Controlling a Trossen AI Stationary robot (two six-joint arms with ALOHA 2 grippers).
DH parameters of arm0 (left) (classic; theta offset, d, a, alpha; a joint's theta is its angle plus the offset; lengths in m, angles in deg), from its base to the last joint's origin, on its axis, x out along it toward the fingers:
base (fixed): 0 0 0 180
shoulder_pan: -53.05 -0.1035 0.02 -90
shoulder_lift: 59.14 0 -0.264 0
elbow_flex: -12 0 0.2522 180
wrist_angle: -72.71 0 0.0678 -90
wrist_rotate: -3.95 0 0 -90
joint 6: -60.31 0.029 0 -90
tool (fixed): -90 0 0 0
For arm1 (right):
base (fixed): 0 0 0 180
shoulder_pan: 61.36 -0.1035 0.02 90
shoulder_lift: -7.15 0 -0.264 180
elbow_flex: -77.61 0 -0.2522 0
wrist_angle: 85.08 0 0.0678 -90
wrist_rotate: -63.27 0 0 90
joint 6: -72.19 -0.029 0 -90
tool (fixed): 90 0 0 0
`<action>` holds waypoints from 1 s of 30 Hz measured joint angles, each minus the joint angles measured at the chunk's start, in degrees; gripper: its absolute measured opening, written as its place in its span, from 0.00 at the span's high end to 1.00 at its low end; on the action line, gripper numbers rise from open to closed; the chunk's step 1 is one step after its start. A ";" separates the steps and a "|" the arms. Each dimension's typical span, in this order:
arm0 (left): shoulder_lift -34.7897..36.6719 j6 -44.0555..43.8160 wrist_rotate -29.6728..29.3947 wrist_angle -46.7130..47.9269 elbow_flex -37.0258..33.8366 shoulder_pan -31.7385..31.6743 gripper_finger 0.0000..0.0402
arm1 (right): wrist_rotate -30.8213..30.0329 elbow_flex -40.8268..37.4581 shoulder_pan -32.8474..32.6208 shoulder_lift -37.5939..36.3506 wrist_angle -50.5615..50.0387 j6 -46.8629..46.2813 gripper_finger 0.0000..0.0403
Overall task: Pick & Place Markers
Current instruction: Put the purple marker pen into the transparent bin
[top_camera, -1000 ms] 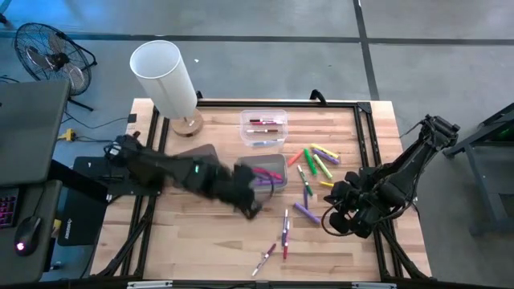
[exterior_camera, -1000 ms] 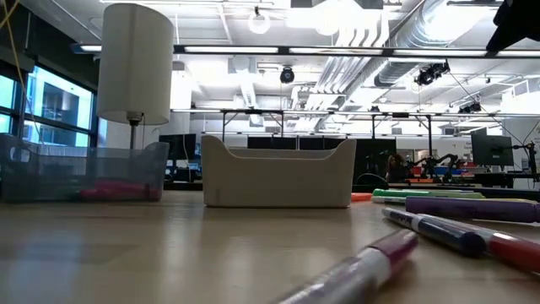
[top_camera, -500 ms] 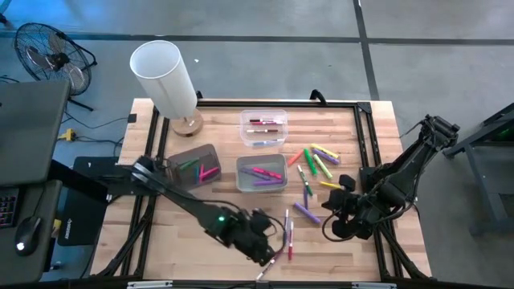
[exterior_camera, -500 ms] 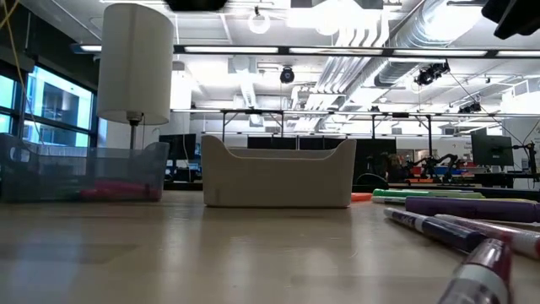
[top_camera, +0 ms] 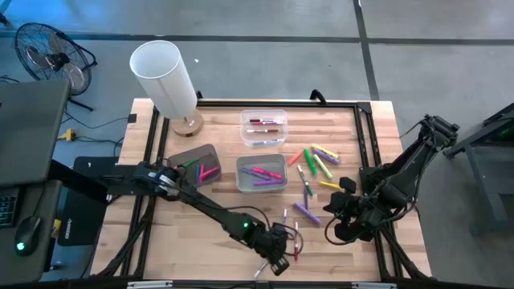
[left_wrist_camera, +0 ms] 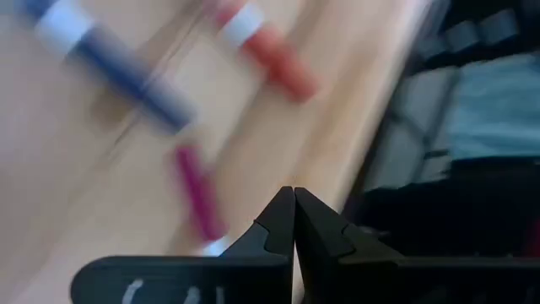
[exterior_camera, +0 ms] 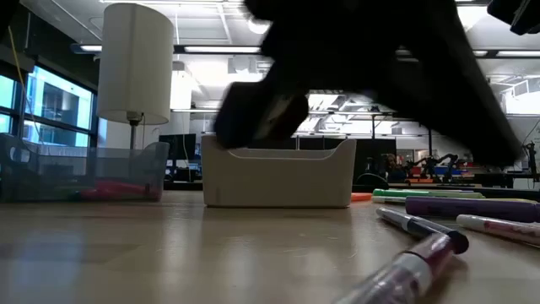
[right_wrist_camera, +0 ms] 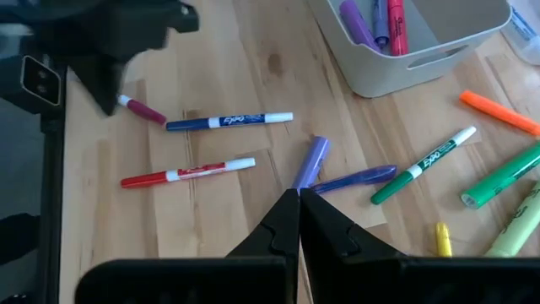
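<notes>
- The high view alone shows the whole bench (top_camera: 161, 233): the left hand (top_camera: 279, 250) reaches far across to the near edge, over a few thin markers (top_camera: 286, 225) lying there, while the right hand (top_camera: 336, 229) hangs near the bench's right side.
- The left wrist view shows its fingers (left_wrist_camera: 278, 221) pressed together with nothing between them, just above a pink marker (left_wrist_camera: 196, 192); a blue one (left_wrist_camera: 126, 69) and a red one (left_wrist_camera: 270, 52) lie beyond, blurred.
- The right wrist view shows its own fingers (right_wrist_camera: 287, 221) together and empty, above a purple marker (right_wrist_camera: 310, 162), with a blue pen (right_wrist_camera: 228, 122) and a red pen (right_wrist_camera: 187, 174) near the left arm.
- The low view is largely blocked by the dark left arm (exterior_camera: 380, 76); under it a marker (exterior_camera: 413, 263) lies close to the lens.
- Most loose markers — green, yellow, orange, purple — lie right of the grey bin (top_camera: 262, 173), which holds purple and pink ones; a clear tub (top_camera: 263, 127) and a dark tray (top_camera: 193, 165) hold more.
- A white lamp (top_camera: 165, 79) stands at the far left corner.
- A second ago the left arm was over the grey bin; it has since swung to the near edge, and the near markers have shifted a little.
</notes>
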 joint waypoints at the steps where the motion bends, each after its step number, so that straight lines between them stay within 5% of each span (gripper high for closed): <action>1: -0.02 0.00 0.64 0.61 -0.02 0.02 1.00 | -0.03 0.00 -0.25 0.00 0.00 -0.15 1.00; 11: 0.33 -0.21 1.70 13.86 0.22 0.06 1.00 | -0.40 0.00 -1.10 0.00 0.36 -0.29 1.00; 22: 0.33 -3.95 0.32 13.19 0.22 0.06 0.99 | -0.84 0.00 -1.10 0.00 0.32 -0.09 1.00; 30: 0.33 -5.02 -0.53 13.10 0.22 0.06 0.78 | -0.67 0.00 -1.10 0.02 0.31 -0.21 1.00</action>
